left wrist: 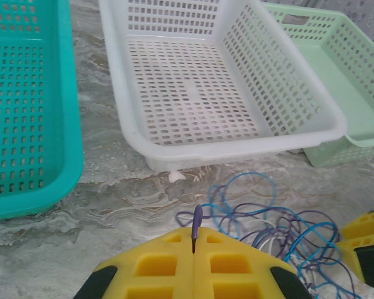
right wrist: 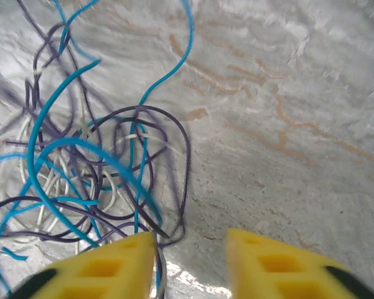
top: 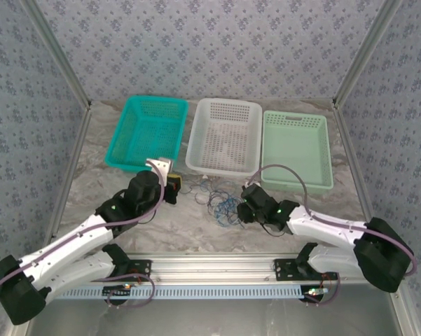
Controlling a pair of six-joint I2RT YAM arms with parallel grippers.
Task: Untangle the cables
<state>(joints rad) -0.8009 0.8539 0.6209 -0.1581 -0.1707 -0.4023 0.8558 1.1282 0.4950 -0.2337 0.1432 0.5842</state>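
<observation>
L claw (left wrist: pixel 193 242): fingers pressed tight, no gap; purple strand (left wrist: pixel 197 219) pinched in the seam, short end sticking up.
R claw (right wrist: pixel 191 242): fingers apart, approx. halfway open; bare table btwn them, nothing gripped. A dark loop lies just beside the finger nearest the heap.
Cables (top: pixel 221 203): one tangled heap of blue, purple & whitish wires, flat on the table, btwn the 2 claws; R claw at its edge, L claw off to the other side.
Heap vs baskets: just in front of white basket (top: pixel 196 133), near its front wall, none inside.
Teal basket (top: pixel 129 133): beside the white one, on L arm's side.
Pale green basket (top: pixel 326 154): on the other side of the white one, R arm's side.
Table (top: pixel 182 231): marbled grey, carries all 3 baskets & the heap.
</observation>
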